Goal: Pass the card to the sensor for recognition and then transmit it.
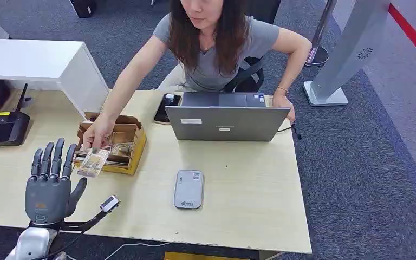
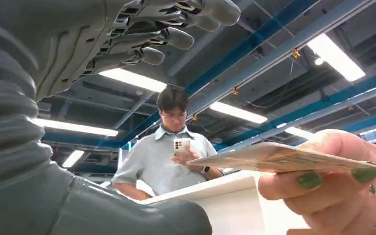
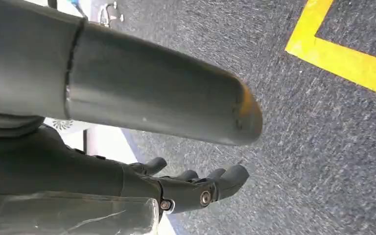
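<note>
From the head view, the left hand (image 1: 49,184) is seen raised over the tabletop (image 1: 238,179) near its front-left corner, palm away from the camera, fingers extended upward and slightly apart, nothing held. The card (image 1: 92,161) is pinched by a person's hand (image 1: 98,132) just beside those fingertips, over the front edge of a cardboard box (image 1: 114,143); whether card and fingertips touch cannot be told. The grey sensor (image 1: 188,189) lies flat toward the front middle of the tabletop, well apart from the card, with bare tabletop between. A laptop (image 1: 226,122) stands at the back edge, a phone (image 1: 165,107) beside it.

The left wrist view, from below, gives what the head view lacks: the card's (image 2: 279,157) flat underside, gripped by green-nailed fingers (image 2: 308,181), apart from the robot's spread fingers (image 2: 176,36).

In the right wrist view, the right hand (image 3: 186,188) is shown hanging over grey carpet (image 3: 323,147), fingers extended, holding nothing.
</note>
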Available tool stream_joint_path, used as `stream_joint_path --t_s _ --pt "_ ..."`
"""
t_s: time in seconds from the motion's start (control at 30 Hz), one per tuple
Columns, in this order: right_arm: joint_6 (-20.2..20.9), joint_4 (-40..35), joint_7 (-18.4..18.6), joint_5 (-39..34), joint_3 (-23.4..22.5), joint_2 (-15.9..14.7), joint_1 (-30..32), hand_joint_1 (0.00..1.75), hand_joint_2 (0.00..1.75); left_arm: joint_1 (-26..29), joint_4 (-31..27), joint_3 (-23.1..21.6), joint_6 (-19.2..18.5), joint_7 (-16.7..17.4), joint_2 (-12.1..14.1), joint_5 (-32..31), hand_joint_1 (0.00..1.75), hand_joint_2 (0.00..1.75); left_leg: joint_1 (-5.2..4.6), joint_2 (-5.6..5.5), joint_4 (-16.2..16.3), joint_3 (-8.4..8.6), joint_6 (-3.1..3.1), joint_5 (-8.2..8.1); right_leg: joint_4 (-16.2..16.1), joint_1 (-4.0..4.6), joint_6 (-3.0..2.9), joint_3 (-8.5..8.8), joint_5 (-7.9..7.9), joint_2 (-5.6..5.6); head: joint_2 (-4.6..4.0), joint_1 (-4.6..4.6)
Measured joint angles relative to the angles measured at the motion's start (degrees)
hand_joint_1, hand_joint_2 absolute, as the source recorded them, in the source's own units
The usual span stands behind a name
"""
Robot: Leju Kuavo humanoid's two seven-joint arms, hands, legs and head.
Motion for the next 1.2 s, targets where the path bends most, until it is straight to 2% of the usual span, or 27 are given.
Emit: stream_joint_path --t_s 0.13,0.23,0.3,0.9,0.93,0.97,1.2 --pt "0.17 0.0 -0.63 -0.07 0.11 0.0 0.01 0.0 0.0 -0.12 0.81 0.33 0.15 -0.02 -0.39 -0.02 0.0 1.75 0.0 0.0 0.0 0.0 0.0 0.0 0.0 0.0 0.0 0.0 0.0 0.0 0.0 0.0" --pt "0.24 0.0 -0.98 -0.15 0.15 0.0 0.01 0.0 0.0 -0.12 1.14 0.48 0.15 -0.02 -0.52 0.0 0.07 1.75 0.0 0.0 0.0 0.0 0.0 0.0 0.0 0.0 0.0 0.0 0.0 0.0 0.0 0.0" --pt "0.24 0.0 -1.09 -0.15 0.15 0.0 0.01 0.0 0.0 -0.12 1.18 0.68 0.15 -0.2 -0.7 -0.02 0.0 1.75 0.0 0.0 0.0 0.0 0.0 0.0 0.0 0.0 0.0 0.0 0.0 0.0 0.0 0.0" --pt "0.24 0.0 -1.66 -0.17 0.15 0.0 0.01 0.0 0.0 -0.04 1.88 1.6 0.74 -0.94 -2.08 -0.02 0.0 1.75 0.0 0.0 0.0 0.0 0.0 0.0 0.0 0.0 0.0 0.0 0.0 0.0 0.0 0.0" --pt "0.24 0.0 -1.68 -0.17 0.17 0.0 0.01 0.0 0.0 -0.04 1.99 1.7 0.79 -0.96 -2.19 -0.02 0.86 1.75 0.0 0.0 0.0 0.0 0.0 0.0 0.0 0.0 0.0 0.0 0.0 0.0 0.0 0.0" --pt "0.24 0.0 -1.73 -0.17 0.17 0.0 0.02 0.0 0.0 -0.04 2.03 1.75 0.83 -1.03 -2.25 0.0 1.57 1.75 0.0 0.0 0.0 0.0 0.0 0.0 0.0 0.0 0.0 0.0 0.0 0.0 0.0 0.0" --pt "0.17 0.0 -2.32 -0.17 0.17 0.0 0.01 0.0 0.0 -0.1 2.58 2.71 1.2 -2.62 -3.04 0.0 1.57 1.75 0.0 0.0 0.0 0.0 0.0 0.0 0.0 0.0 0.0 0.0 0.0 0.0 0.0 -0.02"
